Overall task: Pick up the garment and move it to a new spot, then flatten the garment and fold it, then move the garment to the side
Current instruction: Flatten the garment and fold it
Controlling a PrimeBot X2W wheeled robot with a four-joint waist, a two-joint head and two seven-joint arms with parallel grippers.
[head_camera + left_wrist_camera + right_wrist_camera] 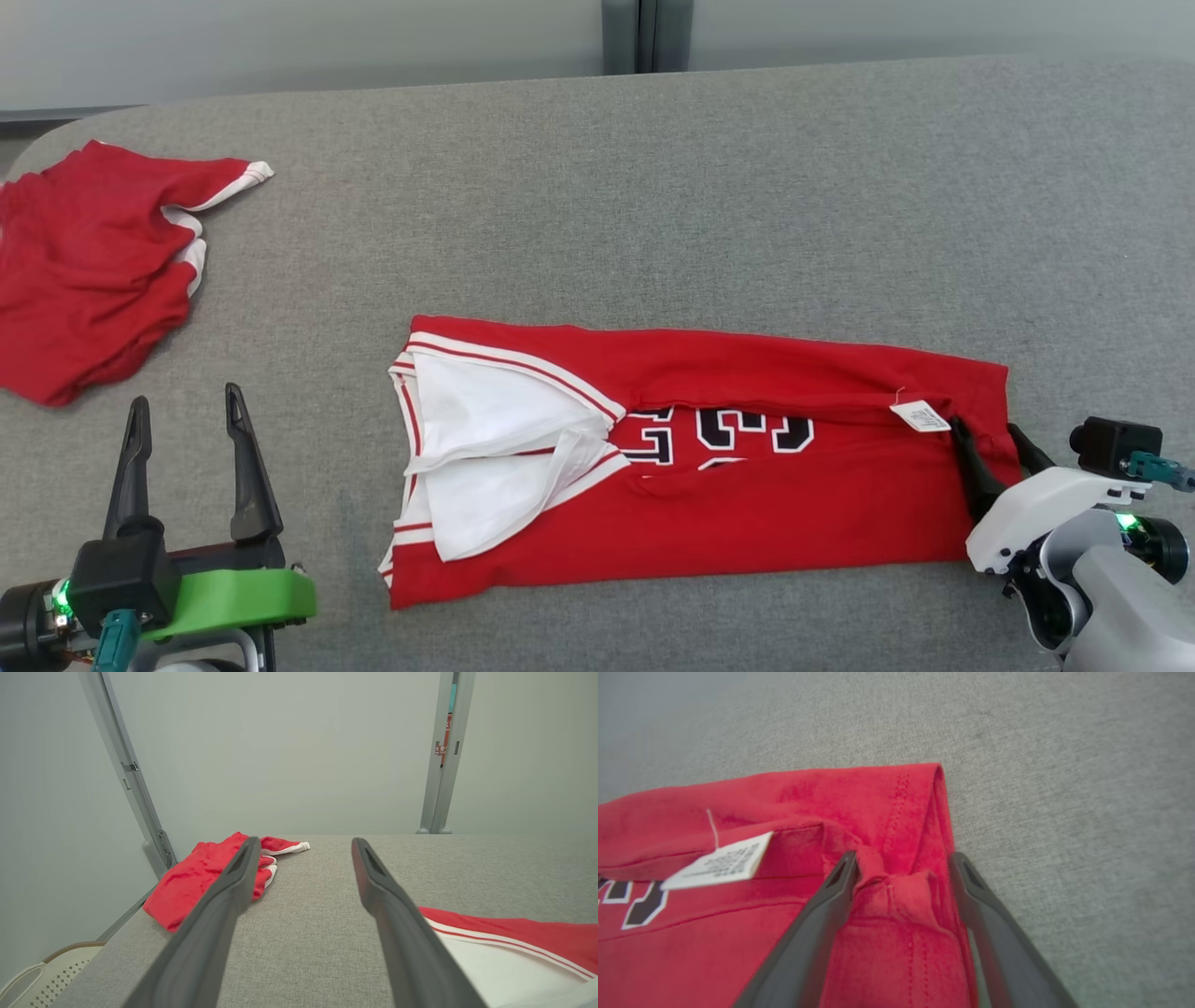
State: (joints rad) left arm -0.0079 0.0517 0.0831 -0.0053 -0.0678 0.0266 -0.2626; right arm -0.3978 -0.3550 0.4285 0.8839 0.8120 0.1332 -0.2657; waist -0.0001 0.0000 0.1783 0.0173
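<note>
- The red jersey (747, 504) lay flat on the grey padded surface (653, 187), folded into a long band running left to right, in the near middle of the head view.
- Its neck end, with white lining (476, 448) and striped trim, pointed toward the robot's left; the hem end pointed toward its right.
- Black numerals (738, 431) showed partly along the central fold.
- The right gripper (986, 431) sat at the hem end, fingers spread wide and resting low on the cloth.
- In the right wrist view, a small ruck of red hem stood between the right gripper's (902, 858) two fingers; the fingers flanked it without pressing together on it.
- A white tag (719, 863) lay on the jersey just beside that gripper, on its left in the wrist view.
- The left gripper (186, 397) was spread wide too, over bare grey surface at the lower left, apart from the jersey's neck end and holding nothing.
- In the left wrist view, the jersey's striped edge lay just beyond the left gripper's (303, 842) right-hand finger.
- A second red garment (84, 271) lay crumpled at the far left, well apart from the jersey.
</note>
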